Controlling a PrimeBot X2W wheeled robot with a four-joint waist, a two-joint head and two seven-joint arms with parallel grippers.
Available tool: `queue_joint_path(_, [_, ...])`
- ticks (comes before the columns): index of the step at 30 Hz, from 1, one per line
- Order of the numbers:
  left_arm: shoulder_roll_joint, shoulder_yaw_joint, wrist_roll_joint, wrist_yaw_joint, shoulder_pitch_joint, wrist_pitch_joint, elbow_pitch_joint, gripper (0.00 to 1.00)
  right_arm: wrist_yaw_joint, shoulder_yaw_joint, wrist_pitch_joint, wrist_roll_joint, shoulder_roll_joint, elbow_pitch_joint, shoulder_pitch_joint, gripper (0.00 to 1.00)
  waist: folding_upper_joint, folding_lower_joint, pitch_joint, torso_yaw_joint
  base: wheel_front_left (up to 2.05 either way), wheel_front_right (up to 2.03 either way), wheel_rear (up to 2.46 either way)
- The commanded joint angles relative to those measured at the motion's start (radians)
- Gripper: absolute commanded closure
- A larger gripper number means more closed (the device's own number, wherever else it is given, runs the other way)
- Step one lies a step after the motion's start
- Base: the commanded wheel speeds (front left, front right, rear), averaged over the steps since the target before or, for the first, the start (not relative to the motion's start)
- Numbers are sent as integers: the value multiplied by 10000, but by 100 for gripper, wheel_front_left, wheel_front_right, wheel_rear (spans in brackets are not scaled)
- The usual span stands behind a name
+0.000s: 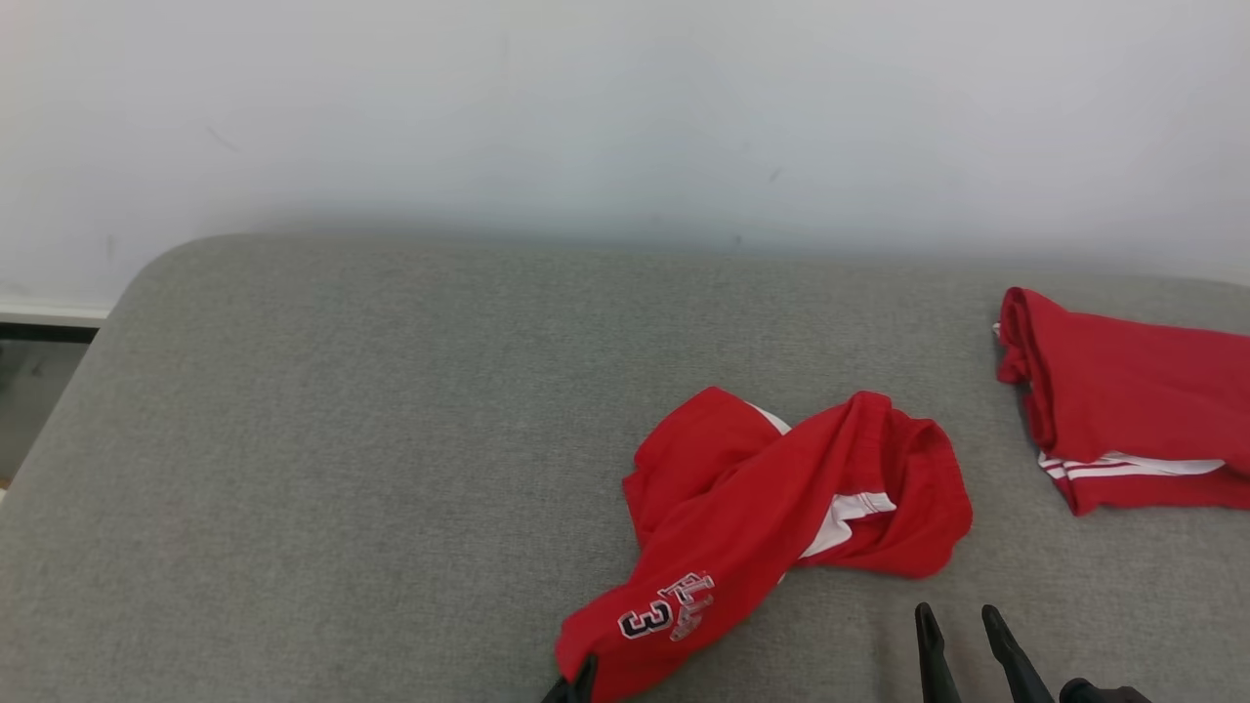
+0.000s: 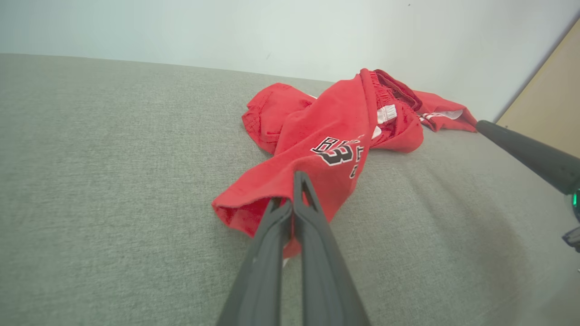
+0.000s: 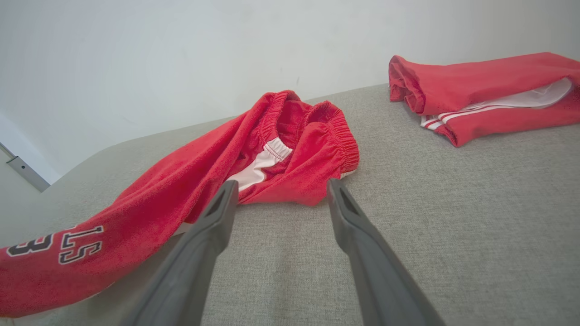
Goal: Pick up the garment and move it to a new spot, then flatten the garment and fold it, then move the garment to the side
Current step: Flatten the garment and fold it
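A crumpled red garment (image 1: 771, 508), shorts with white lettering, a "3" and a red elastic waistband, lies on the grey cushion (image 1: 342, 439). My left gripper (image 2: 292, 199) is shut on the garment's near hem (image 2: 253, 208), where the cloth bunches around the closed fingers; its tip peeks in at the bottom of the head view (image 1: 576, 683). My right gripper (image 3: 281, 190) stands open just short of the elastic waistband (image 3: 317, 149), nothing between its fingers. It also appears at the lower right of the head view (image 1: 959, 625).
A second red garment with white stripes (image 1: 1123, 410) lies folded at the cushion's right edge (image 3: 480, 95). A pale wall rises behind. The cushion's left half is bare grey fabric, its rounded corner at far left.
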Motion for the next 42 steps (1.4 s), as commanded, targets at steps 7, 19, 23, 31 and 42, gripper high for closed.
queue_joint_path(7, [591,200,343,23,1170,-25,-1402,100,-19,-68,-15,117,105,19,74,0,0,0,169,505,0,0,0])
queue_joint_path(19, [1034,725,392,23,592,-25,-1717,100,-19,7,-15,88,-36,164,-325,0,0,0,505,297,0,0,0])
queue_joint_path(23, [1071,1080,174,23,-599,-25,-832,100,-19,31,-15,-1,-166,298,-527,0,0,0,573,-138,0,0,0])
queue_joint_path(31, [1150,1649,-466,23,-2094,-25,1351,100,-19,108,-17,-99,-250,617,-823,0,0,0,711,-841,0,0,0])
queue_joint_path(42, [1078,2145,-486,23,-2531,-25,2553,0,-20,59,-15,-119,-197,721,-588,0,0,0,353,-665,0,0,0])
